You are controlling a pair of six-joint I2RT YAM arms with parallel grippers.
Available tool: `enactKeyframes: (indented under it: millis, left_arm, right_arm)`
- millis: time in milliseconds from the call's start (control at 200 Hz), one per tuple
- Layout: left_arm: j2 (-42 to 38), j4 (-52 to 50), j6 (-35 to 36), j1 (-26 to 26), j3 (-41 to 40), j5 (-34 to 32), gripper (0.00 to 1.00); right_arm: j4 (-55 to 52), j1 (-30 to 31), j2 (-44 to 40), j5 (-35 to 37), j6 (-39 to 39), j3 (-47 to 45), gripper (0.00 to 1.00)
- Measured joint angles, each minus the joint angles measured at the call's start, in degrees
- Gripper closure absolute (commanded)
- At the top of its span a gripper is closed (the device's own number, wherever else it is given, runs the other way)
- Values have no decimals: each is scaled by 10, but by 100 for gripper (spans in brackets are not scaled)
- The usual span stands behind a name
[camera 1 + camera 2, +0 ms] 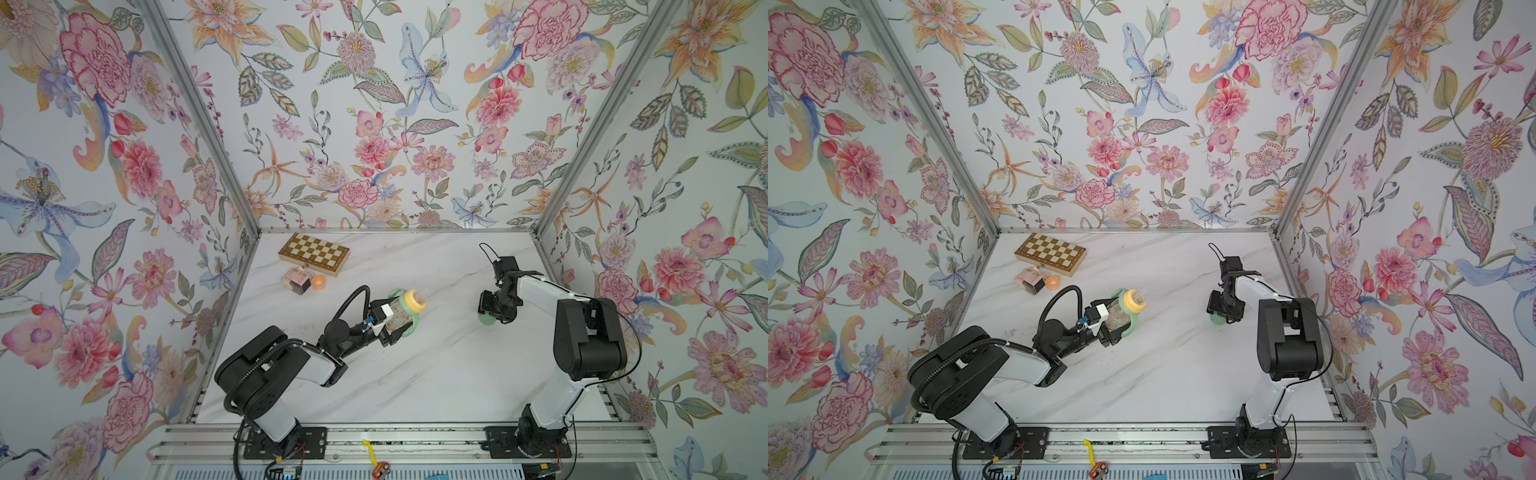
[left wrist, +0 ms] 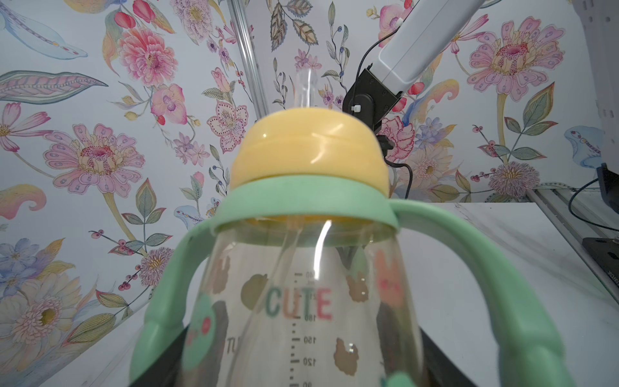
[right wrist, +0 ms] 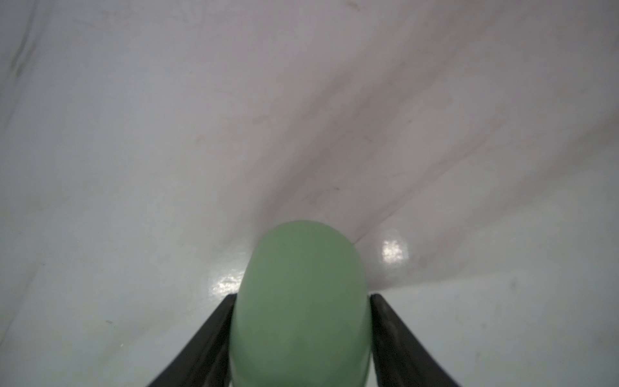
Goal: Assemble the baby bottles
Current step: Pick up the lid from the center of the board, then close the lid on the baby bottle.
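My left gripper (image 1: 392, 323) is shut on the clear body of the baby bottle (image 1: 397, 312), holding it tilted above the table's middle. The bottle carries its pale green handle ring (image 2: 301, 201) and its yellow collar (image 2: 310, 150) with the clear nipple (image 2: 306, 87). In the left wrist view the printed body (image 2: 301, 318) fills the space between my dark fingers. To the right, my right gripper (image 1: 490, 316) points down at the table. The pale green dome cap (image 3: 298, 261) sits between its two fingers (image 3: 221, 328), which are closing on it. In both top views only an edge of the cap (image 1: 1216, 320) shows.
A folded chessboard (image 1: 313, 253) lies at the back left. In front of it stand a pink-and-brown cube bottle (image 1: 297, 280) and a small orange cap (image 1: 318, 283). Flowered walls close three sides, and a metal rail (image 1: 399, 440) runs along the front.
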Motion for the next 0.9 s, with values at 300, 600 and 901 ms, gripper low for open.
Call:
enactKeyframes:
  millis: [300, 600, 901]
  left_arm:
    - [0, 0, 0, 0, 0, 0, 100]
    - [0, 0, -2, 0, 3, 11, 100]
    - [0, 0, -11, 0, 12, 24, 100]
  right_arm:
    - [-2, 4, -29, 7, -5, -9, 52]
    - [-7, 39, -267, -115, -30, 0, 52]
    - [62, 150, -342, -357, -6, 52, 51]
